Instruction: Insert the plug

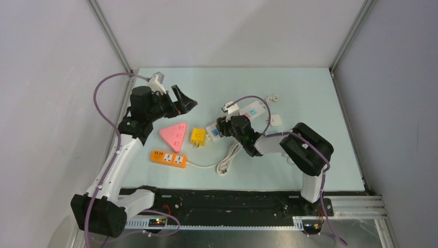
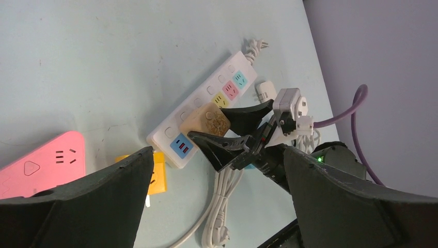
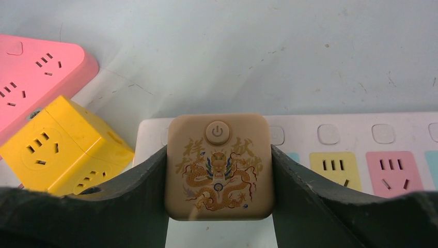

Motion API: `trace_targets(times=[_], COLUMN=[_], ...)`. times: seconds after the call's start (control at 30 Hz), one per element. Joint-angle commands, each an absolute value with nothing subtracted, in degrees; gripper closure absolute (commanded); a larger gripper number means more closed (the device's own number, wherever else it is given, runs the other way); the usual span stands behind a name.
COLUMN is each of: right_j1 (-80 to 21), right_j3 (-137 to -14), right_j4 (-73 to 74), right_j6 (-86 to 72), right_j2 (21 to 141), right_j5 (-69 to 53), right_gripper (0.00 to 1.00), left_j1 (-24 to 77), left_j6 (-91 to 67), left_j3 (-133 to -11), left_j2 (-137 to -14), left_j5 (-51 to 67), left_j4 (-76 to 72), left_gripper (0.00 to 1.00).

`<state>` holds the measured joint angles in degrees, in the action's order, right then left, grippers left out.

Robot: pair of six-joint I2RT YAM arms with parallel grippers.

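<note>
The tan dragon-printed plug (image 3: 219, 173) is pinched at its two sides by the right hand (image 3: 219, 157) and held over one end of the white power strip (image 3: 361, 133); whether it touches the strip cannot be told. The left hand (image 1: 184, 100) is held spread above the surface (image 1: 310, 103), empty, near the pink triangular socket (image 1: 173, 136).

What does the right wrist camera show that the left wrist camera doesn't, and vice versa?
Right wrist only: the tan plug's clear dragon print. Left wrist only: the coiled white cable, the white power strip's blue end panel, the right fingers from outside. Both: the plug between those fingers at the strip, the pink triangular socket, the yellow cube.
</note>
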<state>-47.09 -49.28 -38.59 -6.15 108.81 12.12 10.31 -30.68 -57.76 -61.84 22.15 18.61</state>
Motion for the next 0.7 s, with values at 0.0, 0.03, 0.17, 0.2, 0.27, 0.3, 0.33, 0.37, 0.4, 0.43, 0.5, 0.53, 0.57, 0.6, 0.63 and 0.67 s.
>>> trace_targets(times=[0.0,0.03,0.17,0.2,0.27,0.3,0.33,0.37,0.4,0.43,0.5,0.53,0.57,0.6,0.63,0.67], right_j1=[-49.1,-49.1,-48.0,-47.3,-46.4,-46.2,-45.6,-45.5,-45.2,-44.7,-43.6,-43.4,-43.2,-42.9,-42.4,-42.1], right_j3=[-45.0,-46.0,-50.0,-50.8,-53.3,-54.8,-55.7,-57.6,-60.3,-62.3,-69.2,-72.6,-73.5,-74.3,-74.5,-74.6], right_j4=[-8.3,-7.4,-4.4,-3.6,-2.8,-2.8,-2.7,-2.7,-2.6,-1.3,3.9,4.7,4.8,4.5,3.6,3.4], right_j6=[-12.6,-12.6,-11.7,-11.6,-11.4,-10.9,-10.7,-10.2,-9.8,-9.1,-8.5,-8.1,-7.4,-7.3,-7.6,-8.1], right_j2=[114.6,113.7,107.6,106.0,103.6,102.5,99.9,97.1,96.1,95.2,96.1,96.2,95.6,95.0,93.3,92.3], right_j5=[4.6,5.1,6.5,6.4,5.7,3.8,2.5,1.1,1.1,1.3,1.4,1.6,2.1,2.4,2.5,3.2], right_gripper=[1.0,0.99,0.81,0.77,0.6,0.42,0.27,0.07,0.04,0.01,0.01,0.01,0.01,0.01,0.01,0.01], left_j1=[10.0,10.0,10.0,10.0,10.0,10.0,10.0,10.0,10.0,10.0,10.0,10.0,10.0,10.0,10.0,10.0], left_j6=[-30.8,-30.8,-30.7,-30.6,-30.3,-30.0,-29.6,-29.0,-28.7,-28.2,-27.5,-27.2,-26.9,-26.8,-26.6,-26.4], left_j3=[-58.3,-58.5,-59.0,-59.0,-59.1,-59.1,-59.0,-59.1,-59.0,-58.9,-58.8,-59.1,-59.3,-59.5,-59.6,-59.6], left_j2=[-61.5,-61.6,-61.2,-61.2,-61.0,-60.9,-60.9,-60.8,-60.8,-60.6,-60.6,-60.6,-60.6,-60.4,-60.0,-59.8], left_j5=[24.2,24.8,25.2,25.2,25.3,25.6,26.1,27.4,28.2,28.4,28.3,27.8,27.6,27.3,27.0,26.6], left_j4=[17.6,17.6,17.6,17.6,17.5,17.5,17.5,17.6,17.6,17.5,17.5,17.5,17.5,17.5,17.6,17.6], left_gripper=[0.0,0.0,0.0,0.0,0.0,0.0,0.0,0.0,0.0,0.0,0.0,0.0,0.0,0.0,0.0,0.0])
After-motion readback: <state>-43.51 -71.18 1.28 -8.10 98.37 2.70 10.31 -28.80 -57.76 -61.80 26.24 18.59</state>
